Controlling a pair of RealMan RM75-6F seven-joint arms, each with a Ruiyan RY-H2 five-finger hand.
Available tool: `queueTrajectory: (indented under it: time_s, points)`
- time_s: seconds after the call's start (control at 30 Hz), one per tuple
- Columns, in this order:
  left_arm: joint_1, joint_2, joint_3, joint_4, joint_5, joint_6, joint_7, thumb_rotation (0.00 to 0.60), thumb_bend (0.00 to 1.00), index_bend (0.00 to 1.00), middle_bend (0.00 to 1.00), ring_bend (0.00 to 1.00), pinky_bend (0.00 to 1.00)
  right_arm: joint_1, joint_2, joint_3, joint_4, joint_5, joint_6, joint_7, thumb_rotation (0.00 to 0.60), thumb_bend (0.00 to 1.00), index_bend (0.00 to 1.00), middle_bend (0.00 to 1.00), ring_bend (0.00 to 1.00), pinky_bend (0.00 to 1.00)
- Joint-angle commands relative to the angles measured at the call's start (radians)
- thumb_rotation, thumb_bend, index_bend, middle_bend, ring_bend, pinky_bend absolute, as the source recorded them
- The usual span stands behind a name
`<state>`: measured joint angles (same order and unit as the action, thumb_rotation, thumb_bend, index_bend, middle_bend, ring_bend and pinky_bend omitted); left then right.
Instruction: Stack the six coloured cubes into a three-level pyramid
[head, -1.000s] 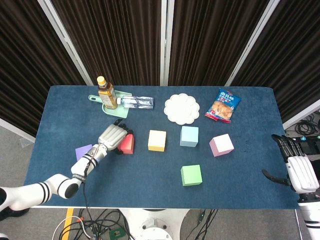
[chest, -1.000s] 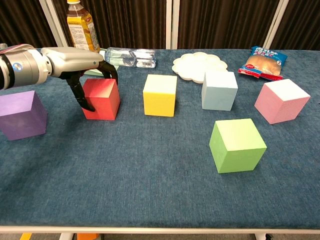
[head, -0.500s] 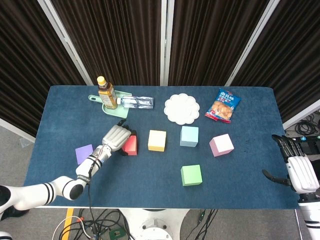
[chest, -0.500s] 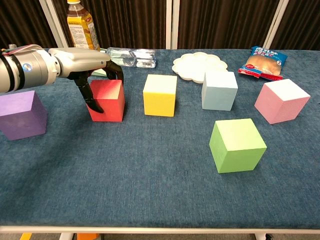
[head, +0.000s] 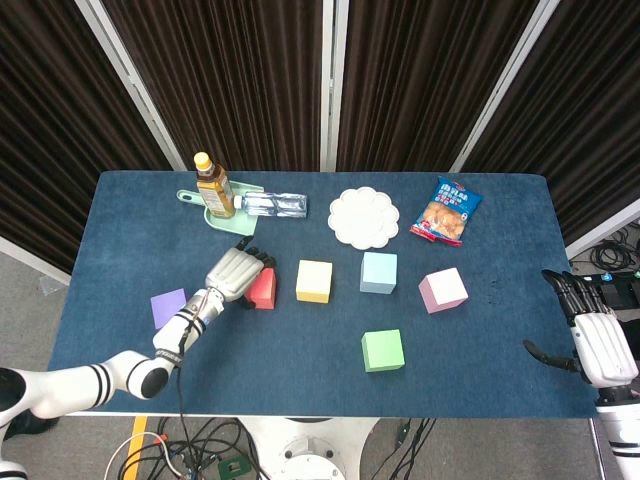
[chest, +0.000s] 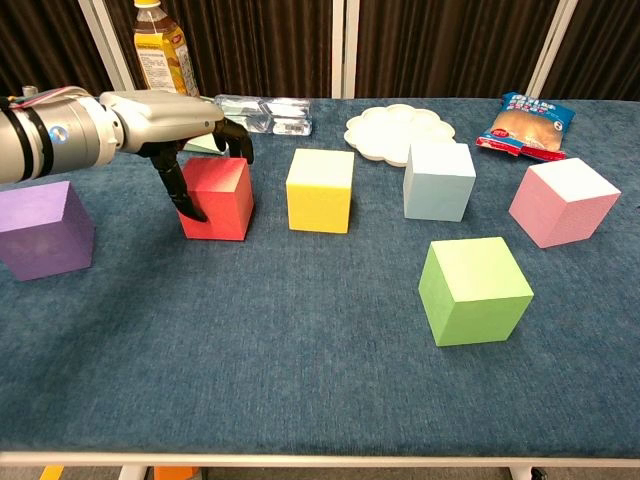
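Red cube (chest: 219, 197) on table (chest: 300, 350), just left of yellow cube (chest: 320, 189); left hand (chest: 165, 125) clamps it, thumb on its left face, fingers behind its far side. Right hand (head: 592, 335) off the table's right edge, fingers apart, holding nothing.

tea bottle (chest: 159, 45): top cropped | red cube (chest: 217, 198): grip contact possibly hidden

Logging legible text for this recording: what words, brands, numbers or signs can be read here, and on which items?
Nothing can be read with certainty.
Tea bottle: its yellow label carries print, too blurred to read.
Snack bag: light characters on the blue top, too small to make out.
Clear bottle lying down: no readable label.
Cubes, white plate: no markings.
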<state>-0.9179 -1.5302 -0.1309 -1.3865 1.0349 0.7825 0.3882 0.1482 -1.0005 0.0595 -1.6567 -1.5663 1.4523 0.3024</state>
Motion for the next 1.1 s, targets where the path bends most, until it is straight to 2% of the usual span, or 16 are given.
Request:
queueTrajectory:
  time_s: [0.03, 0.2, 0.43, 0.7, 0.93, 1.1]
  points:
    - [-0.001, 0.001, 0.003, 0.001, 0.000, 0.003, 0.005, 0.600, 0.00, 0.25, 0.24, 0.20, 0.05, 0.000, 0.000, 0.000, -0.001, 0.001, 0.000, 0.000, 0.600, 0.12, 0.00, 0.08, 0.00, 0.00]
    - [0.001, 0.003, 0.010, -0.003, 0.000, 0.008, 0.009, 0.600, 0.00, 0.24, 0.24, 0.20, 0.05, 0.006, 0.003, -0.002, -0.008, -0.007, -0.009, -0.004, 0.600, 0.12, 0.00, 0.08, 0.00, 0.00]
    - [0.020, 0.028, 0.006, -0.055, -0.001, 0.039, -0.006, 0.600, 0.00, 0.19, 0.23, 0.20, 0.05, 0.048, 0.025, -0.005, -0.044, -0.042, -0.063, -0.019, 0.600, 0.12, 0.00, 0.08, 0.00, 0.00]
    - [0.117, 0.139, 0.026, -0.175, 0.074, 0.177, -0.058, 0.600, 0.00, 0.18, 0.22, 0.20, 0.05, 0.174, 0.027, 0.018, -0.090, -0.059, -0.224, -0.055, 0.600, 0.12, 0.00, 0.10, 0.00, 0.00]
    - [0.225, 0.257, 0.065, -0.259, 0.147, 0.295, -0.114, 0.600, 0.00, 0.18, 0.22, 0.20, 0.05, 0.333, -0.074, 0.080, -0.103, 0.049, -0.435, -0.010, 0.600, 0.12, 0.00, 0.17, 0.00, 0.00]
    - [0.287, 0.309, 0.092, -0.296, 0.204, 0.354, -0.149, 0.600, 0.00, 0.18, 0.22, 0.20, 0.05, 0.450, -0.164, 0.146, -0.093, 0.198, -0.569, -0.104, 0.600, 0.06, 0.00, 0.17, 0.00, 0.00]
